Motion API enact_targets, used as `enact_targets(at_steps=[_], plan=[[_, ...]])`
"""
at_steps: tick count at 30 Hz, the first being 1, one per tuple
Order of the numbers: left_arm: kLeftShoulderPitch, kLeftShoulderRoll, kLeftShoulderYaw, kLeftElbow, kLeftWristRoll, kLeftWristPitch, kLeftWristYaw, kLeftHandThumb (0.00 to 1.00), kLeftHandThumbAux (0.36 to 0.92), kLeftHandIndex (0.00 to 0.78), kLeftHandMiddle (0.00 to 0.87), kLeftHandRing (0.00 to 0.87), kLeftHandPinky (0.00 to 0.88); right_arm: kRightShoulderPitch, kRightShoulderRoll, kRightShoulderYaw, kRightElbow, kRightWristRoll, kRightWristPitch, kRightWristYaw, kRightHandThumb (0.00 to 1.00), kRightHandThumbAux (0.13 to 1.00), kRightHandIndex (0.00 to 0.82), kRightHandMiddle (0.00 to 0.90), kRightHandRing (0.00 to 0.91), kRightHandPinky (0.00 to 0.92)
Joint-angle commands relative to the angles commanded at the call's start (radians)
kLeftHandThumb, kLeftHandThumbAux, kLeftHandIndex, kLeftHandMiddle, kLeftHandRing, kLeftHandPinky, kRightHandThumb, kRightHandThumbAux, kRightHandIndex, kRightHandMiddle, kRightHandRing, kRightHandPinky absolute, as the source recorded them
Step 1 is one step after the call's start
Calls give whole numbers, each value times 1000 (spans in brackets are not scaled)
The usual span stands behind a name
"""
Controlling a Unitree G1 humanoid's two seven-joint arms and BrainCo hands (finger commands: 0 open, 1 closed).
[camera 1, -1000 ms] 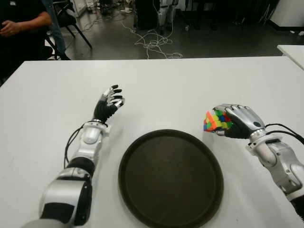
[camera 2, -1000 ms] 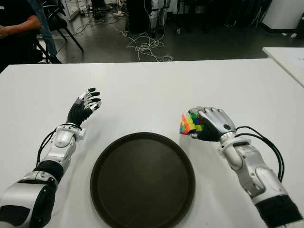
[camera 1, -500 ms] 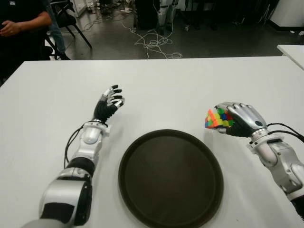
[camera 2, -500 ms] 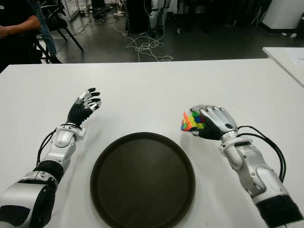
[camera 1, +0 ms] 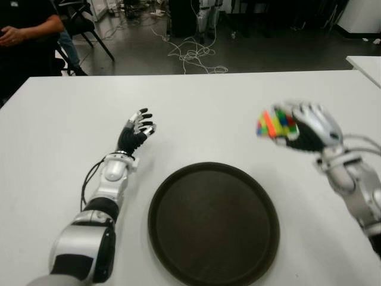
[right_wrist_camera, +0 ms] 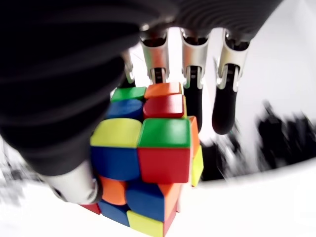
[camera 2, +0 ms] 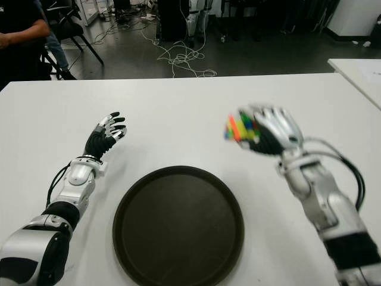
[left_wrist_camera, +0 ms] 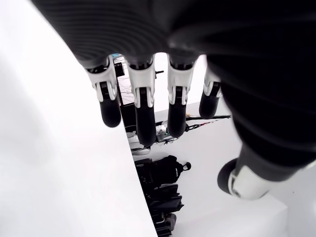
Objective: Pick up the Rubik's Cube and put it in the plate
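My right hand (camera 1: 300, 125) is shut on the multicoloured Rubik's Cube (camera 1: 272, 123), holding it in the air above the white table, up and to the right of the plate. In the right wrist view the cube (right_wrist_camera: 148, 153) sits between thumb and curled fingers (right_wrist_camera: 192, 94). The round dark plate (camera 1: 213, 223) lies on the table near its front edge, with nothing in it. My left hand (camera 1: 136, 130) shows to the left of the plate, fingers spread and holding nothing.
The white table (camera 1: 202, 101) stretches wide behind the plate. A person in dark clothes (camera 1: 24, 36) sits at the far left beyond the table, with chairs and cables (camera 1: 193, 56) on the floor behind. Another white table's corner (camera 1: 366, 62) shows at the right.
My right hand has lifted the cube upward and slightly away from the table surface. The left hand and the plate have not moved.
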Motion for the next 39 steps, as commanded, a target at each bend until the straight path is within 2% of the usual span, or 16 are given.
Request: enact_targets(at_steps=[2, 5, 8, 11, 15, 18, 23, 29, 33, 39], plan=[[-2, 0, 0, 2, 1, -1, 3, 178, 640, 130, 201, 195, 163, -16, 27, 31, -17, -19, -9, -1, 688, 738, 415, 523, 543, 536], [-3, -1, -2, 4, 4, -2, 9, 178, 630, 135, 209, 200, 153, -13, 56, 68, -31, -34, -27, -11, 689, 737, 415, 513, 534, 535], [-5, 0, -4, 7, 6, -2, 14, 179, 621, 136, 209, 201, 161, -19, 105, 129, 16, -50, -61, -35, 690, 737, 415, 510, 532, 538], [-5, -1, -5, 8, 6, -3, 15, 180, 614, 134, 204, 202, 171, -26, 129, 159, 50, -57, -83, -43, 691, 736, 415, 505, 529, 539], [-4, -3, -2, 5, 1, -7, 7, 180, 613, 127, 195, 197, 168, -18, 154, 208, 41, -13, -152, 14, 692, 736, 415, 502, 533, 552], [-4, -4, -1, 2, -2, -8, 3, 183, 622, 125, 197, 198, 172, -19, 149, 222, 24, 53, -192, 99, 693, 736, 414, 502, 536, 560], [-3, -5, 0, 0, -3, -8, 0, 178, 630, 125, 203, 194, 145, -19, 146, 233, 23, 158, -243, 228, 696, 734, 413, 474, 492, 515], [-1, -10, 1, -4, -8, -12, -9, 185, 619, 128, 201, 196, 146, -15, 156, 258, 91, 254, -295, 343, 697, 734, 413, 460, 469, 493], [1, -10, 2, -11, -10, -19, -19, 175, 618, 125, 195, 194, 152, -27, 147, 261, 97, 316, -264, 463, 698, 734, 413, 456, 459, 483], [3, -10, 0, -15, -5, -20, -14, 167, 635, 130, 194, 193, 168, -42, 127, 258, 66, 326, -203, 591, 697, 735, 412, 459, 453, 466]])
